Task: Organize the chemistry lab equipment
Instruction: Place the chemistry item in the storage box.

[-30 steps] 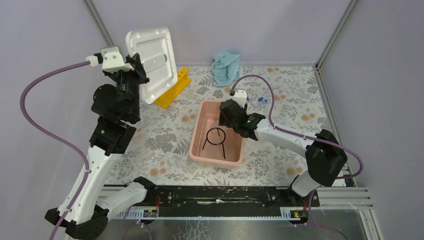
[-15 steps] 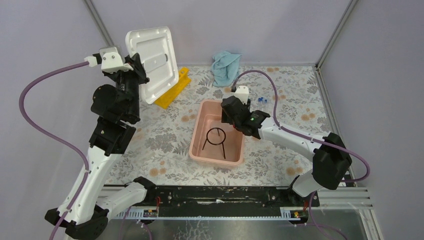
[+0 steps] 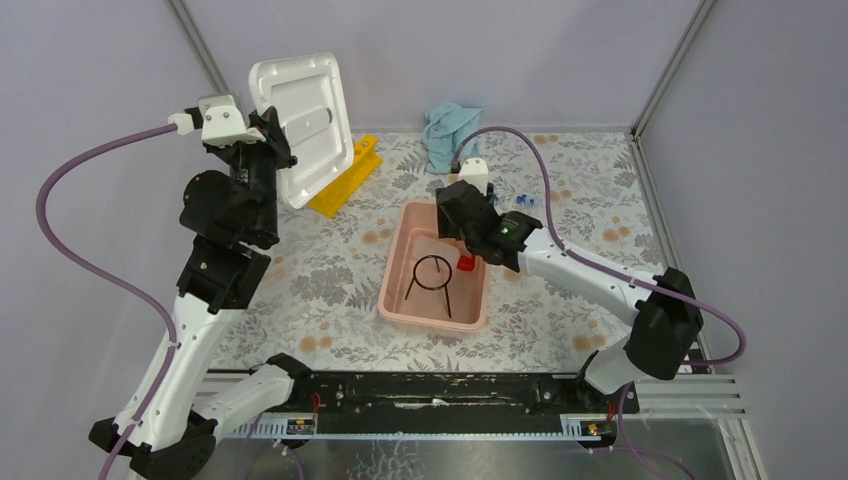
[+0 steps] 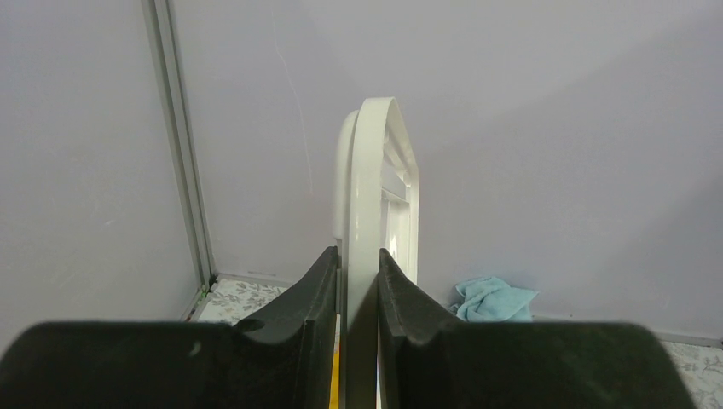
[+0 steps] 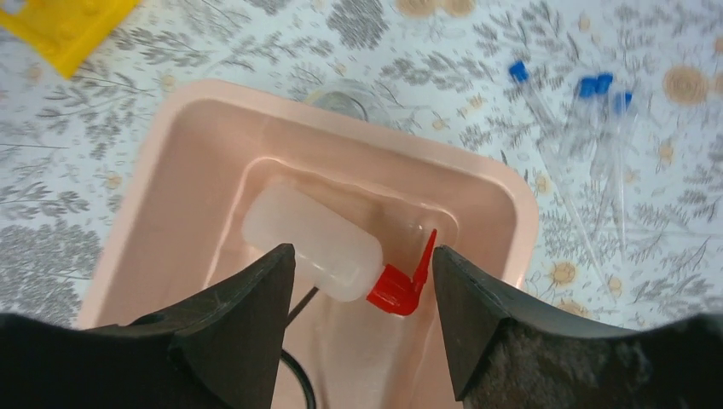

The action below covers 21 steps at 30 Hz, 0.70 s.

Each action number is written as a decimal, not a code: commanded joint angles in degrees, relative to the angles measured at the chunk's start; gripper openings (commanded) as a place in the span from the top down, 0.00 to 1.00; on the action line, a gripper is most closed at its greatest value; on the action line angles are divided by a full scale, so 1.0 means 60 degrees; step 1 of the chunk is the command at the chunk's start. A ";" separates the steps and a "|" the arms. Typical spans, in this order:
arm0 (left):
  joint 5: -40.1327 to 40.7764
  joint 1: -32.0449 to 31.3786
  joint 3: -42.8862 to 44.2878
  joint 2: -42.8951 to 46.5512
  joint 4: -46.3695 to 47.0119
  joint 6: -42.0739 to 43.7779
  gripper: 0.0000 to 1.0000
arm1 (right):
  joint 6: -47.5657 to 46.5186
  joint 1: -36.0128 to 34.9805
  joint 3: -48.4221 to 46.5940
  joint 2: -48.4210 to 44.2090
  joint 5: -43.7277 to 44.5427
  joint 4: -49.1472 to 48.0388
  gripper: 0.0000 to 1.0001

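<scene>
- The left gripper (image 4: 358, 277) is pinching the rim of a white lid (image 3: 305, 110), jaws clamped tight on it, and is holding it upright high over the far-left part of the table (image 3: 330, 270).
- The right gripper (image 5: 362, 256) is hanging over the pink tub (image 5: 507, 200) with its jaws spread wide, gripping nothing.
- The clear red-spouted bottle (image 5: 311, 251) is lying on its side on the tub floor, directly under that spread claw. Its red spout is pointing toward the tub's right wall. I can't tell whether a finger is brushing it.
- The black wire ring with stem (image 3: 432, 275) is sitting in the same tub, nearer the arm bases than the bottle.
- The yellow test-tube rack (image 3: 350, 180) is lying on the table beyond the tub and to its left, partly hidden behind the raised lid.
- The blue-capped tubes (image 5: 590, 85) are lying loose on the table, near the tub's far-right corner.
- A blue cloth (image 3: 450, 130) is lying crumpled by the back wall.
</scene>
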State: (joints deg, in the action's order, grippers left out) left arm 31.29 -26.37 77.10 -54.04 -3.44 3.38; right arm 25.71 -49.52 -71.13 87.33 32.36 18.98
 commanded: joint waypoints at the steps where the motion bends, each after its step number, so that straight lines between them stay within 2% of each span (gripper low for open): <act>1: 0.0187 -0.0029 0.0480 0.0004 0.0893 0.0211 1.00 | -0.1663 -0.0296 -0.1537 -0.0002 -0.0308 0.0194 0.33; 6: 0.0866 -0.0029 0.1707 -0.0709 -0.0213 0.0366 1.00 | -0.3254 -0.0413 -0.2943 0.0489 -0.2654 0.0358 0.34; 10: 0.1295 -0.0025 0.2887 -0.1169 -0.1409 0.0187 1.00 | -0.4185 -0.0861 -0.4468 0.1555 -0.4034 0.0988 0.35; 13: 0.1671 -0.0025 0.3844 -0.1545 -0.2579 -0.0202 1.00 | -0.5066 -0.1406 -0.5175 0.2290 -0.4608 0.1011 0.34; 17: 0.2377 -0.0029 0.4492 -0.1732 -0.3860 -0.0533 1.00 | -0.5140 -0.1785 -0.5762 0.3181 -0.5186 0.0717 0.34; 21: 0.2577 -0.0028 0.4399 -0.1629 -0.4659 -0.1395 1.00 | -0.4988 -0.2131 -0.5916 0.3658 -0.5178 0.0333 0.34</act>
State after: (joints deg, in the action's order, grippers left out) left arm 42.98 -26.37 102.74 -64.31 -25.12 0.03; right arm -2.68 -60.86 -103.94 108.53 3.86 23.27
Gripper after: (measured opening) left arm 0.249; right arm 0.657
